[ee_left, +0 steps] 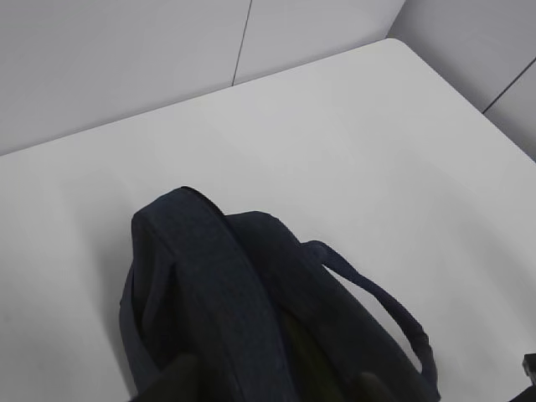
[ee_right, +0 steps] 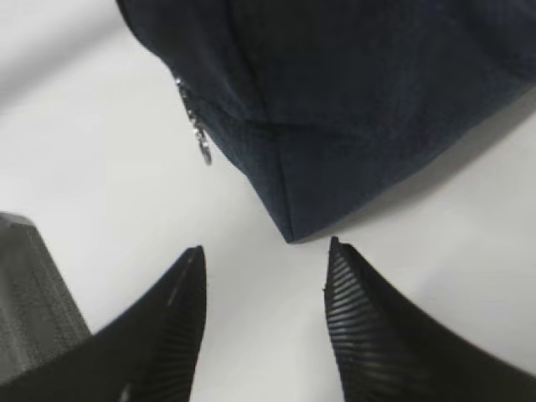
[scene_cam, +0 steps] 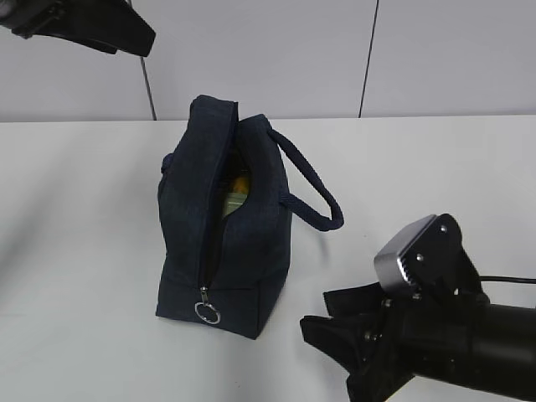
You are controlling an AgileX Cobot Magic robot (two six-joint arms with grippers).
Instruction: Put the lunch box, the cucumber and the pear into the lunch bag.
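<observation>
The white table (scene_cam: 84,276) carries only the upright navy lunch bag (scene_cam: 251,251).

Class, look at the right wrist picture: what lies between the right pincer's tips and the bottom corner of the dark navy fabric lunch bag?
Nothing: only bare white table separates the open right pincer from the navy lunch bag.

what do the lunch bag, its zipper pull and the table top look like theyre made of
Lunch bag: dark navy woven fabric, matte; a fine weave shows in the right wrist view, and the sides sag softly.
Zipper pull: looks like metal, a thin silvery ring with a glint.
Table: smooth white surface with a soft sheen, probably laminate or painted board; the look leaves it open.
</observation>
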